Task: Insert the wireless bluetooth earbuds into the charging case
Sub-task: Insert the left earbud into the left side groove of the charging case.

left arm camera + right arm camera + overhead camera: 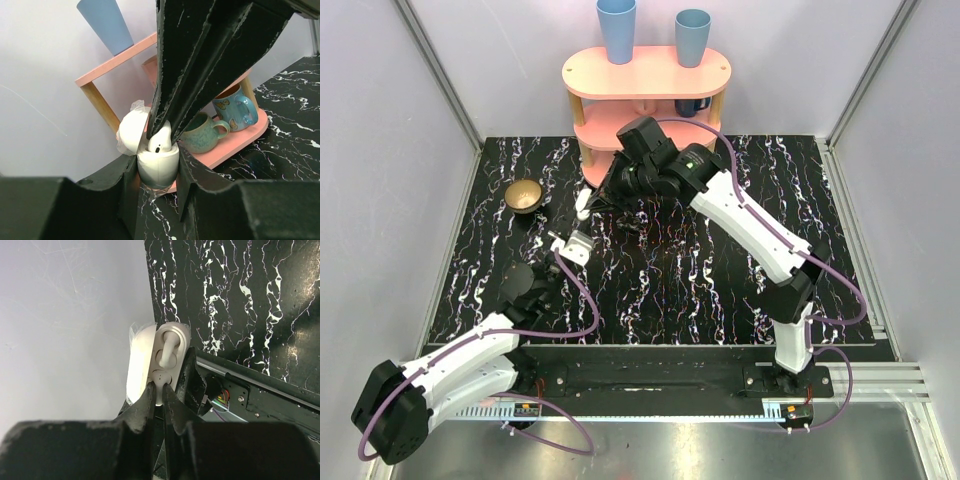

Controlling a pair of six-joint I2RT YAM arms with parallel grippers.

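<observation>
Counting now: two arms, left arm [470,365] and right arm [750,220]. That makes two grippers, left gripper [156,165] and right gripper [161,389]. One case [158,174]. Two earbuds showing: one earbud [170,342], and another earbud [161,375]. At the far side, one pink shelf [645,72]. Two blue cups, left cup [617,28] and right cup [692,35]. At least three mugs, green mug [200,134], light blue mug and dark blue mug [234,111]. One bowl [527,195], far left. One table [720,290].
</observation>
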